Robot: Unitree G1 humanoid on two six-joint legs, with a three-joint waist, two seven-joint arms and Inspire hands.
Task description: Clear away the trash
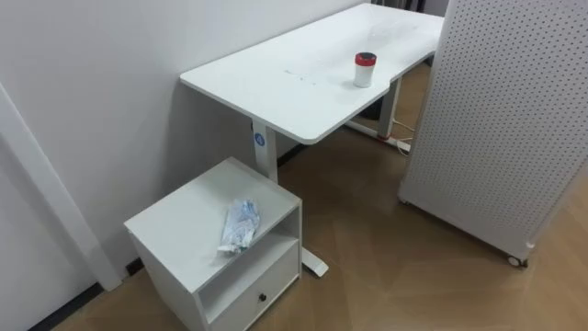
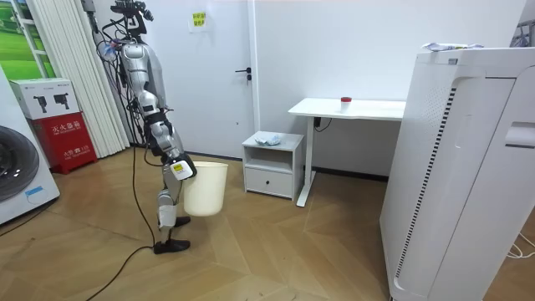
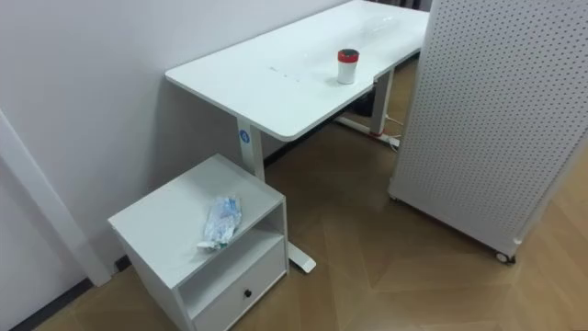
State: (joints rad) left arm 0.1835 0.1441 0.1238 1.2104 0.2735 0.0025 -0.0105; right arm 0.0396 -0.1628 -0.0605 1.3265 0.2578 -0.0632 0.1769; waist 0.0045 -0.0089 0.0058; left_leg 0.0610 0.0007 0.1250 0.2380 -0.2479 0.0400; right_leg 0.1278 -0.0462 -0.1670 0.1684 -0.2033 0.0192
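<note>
The crumpled plastic wrapper (image 1: 241,225) lay atop the white bedside cabinet (image 1: 175,221), close to its front edge and well apart from the robot. The right hand (image 2: 178,170) sat at the cream waste bin's (image 2: 205,191) rim, and its grip was closed. A clumsy reach could sweep that light wrapper onto the floor (image 1: 386,257).

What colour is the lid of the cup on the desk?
Red, on a white cup; clearest in the left eye view.

I lose the desk's (image 1: 276,83) far end behind the perforated panel (image 1: 496,119). In room view, the cabinet's (image 2: 269,179) litter (image 2: 267,138) is too small to identify.
</note>
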